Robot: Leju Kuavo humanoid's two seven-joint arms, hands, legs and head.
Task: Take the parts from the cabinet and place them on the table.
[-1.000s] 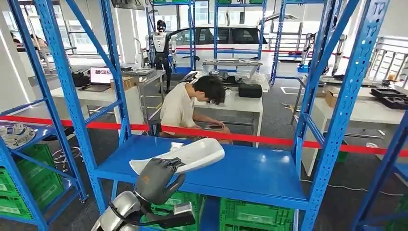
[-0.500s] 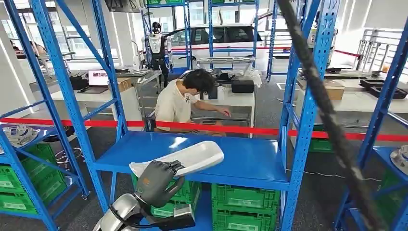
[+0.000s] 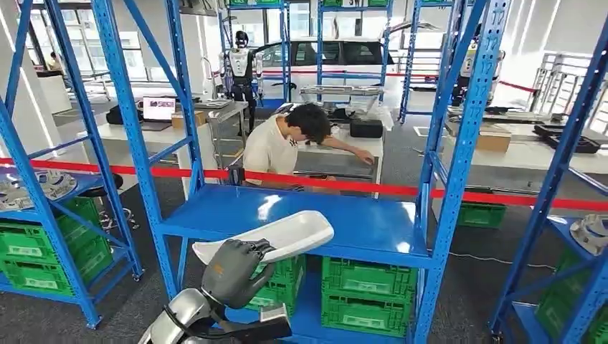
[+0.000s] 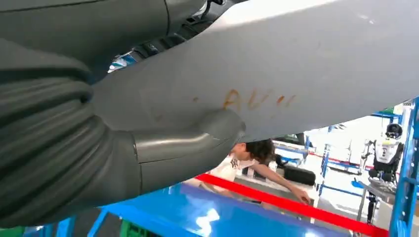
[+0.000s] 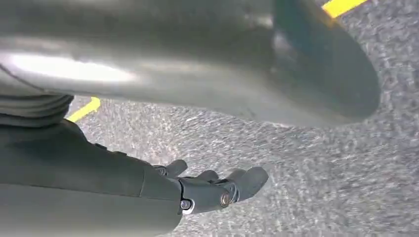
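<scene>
Left hand is gripping a long white moulded part from below, fingers wrapped over its near end and thumb pressing its underside, likely so the long piece is riding level. That part is hanging in the air in front of the blue shelf of the cabinet, not resting on it. Right hand is hanging over grey floor, holding nothing, fingers loosely extended. Beyond the red tape, a person is leaning over a white bench.

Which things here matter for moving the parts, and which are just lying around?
Job: white part held by left hand; blue rack shelf; right hand, empty.
Lying about: green crates; red tape; seated person; white car.
</scene>
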